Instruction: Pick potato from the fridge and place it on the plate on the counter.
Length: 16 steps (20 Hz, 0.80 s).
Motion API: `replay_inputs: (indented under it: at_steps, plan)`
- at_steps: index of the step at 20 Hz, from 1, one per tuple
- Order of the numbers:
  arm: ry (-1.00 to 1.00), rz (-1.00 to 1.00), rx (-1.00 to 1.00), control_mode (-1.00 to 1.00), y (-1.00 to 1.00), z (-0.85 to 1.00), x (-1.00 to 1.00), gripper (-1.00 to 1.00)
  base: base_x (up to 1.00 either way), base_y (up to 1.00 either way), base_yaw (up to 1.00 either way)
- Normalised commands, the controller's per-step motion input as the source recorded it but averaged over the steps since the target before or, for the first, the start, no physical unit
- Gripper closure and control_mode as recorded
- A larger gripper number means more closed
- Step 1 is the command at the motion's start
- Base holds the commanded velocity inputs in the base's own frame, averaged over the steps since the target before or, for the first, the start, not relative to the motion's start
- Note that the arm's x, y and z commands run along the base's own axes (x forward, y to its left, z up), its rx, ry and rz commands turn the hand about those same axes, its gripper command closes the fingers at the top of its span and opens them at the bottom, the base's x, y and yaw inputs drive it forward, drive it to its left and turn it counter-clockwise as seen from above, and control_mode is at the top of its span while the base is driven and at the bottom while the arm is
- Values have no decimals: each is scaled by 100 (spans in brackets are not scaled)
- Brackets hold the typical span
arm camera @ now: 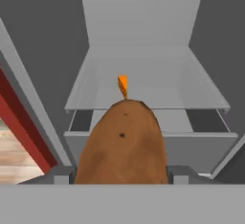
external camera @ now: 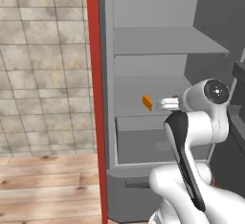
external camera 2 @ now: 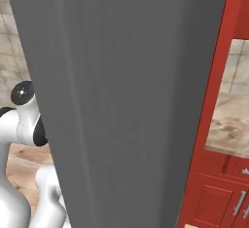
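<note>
Potato is sitting right up close, clamped in the gripper just outside the fridge. I'm guessing it could be clipping the fridge door swinging out.

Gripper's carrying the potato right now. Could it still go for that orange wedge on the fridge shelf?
Probably not. The gripper is shut on the potato, which fills the gap between its fingers. The orange wedge lies on the shelf beyond, its path unobstructed, but there is no free grip.
</note>
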Motion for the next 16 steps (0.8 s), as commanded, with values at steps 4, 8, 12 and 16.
replay_inputs:
  at_steps: [4, 8, 12, 16]
  plan:
    - [0, 0, 0, 100, 0, 0, 0, 100, 0, 38, 30]
    - [0, 0, 0, 100, 0, 0, 0, 100, 0, 39, 30]
    - [0, 0, 0, 100, 0, 0, 0, 100, 0, 41, 30]
    - [0, 0, 0, 100, 0, 0, 0, 100, 0, 42, 29]
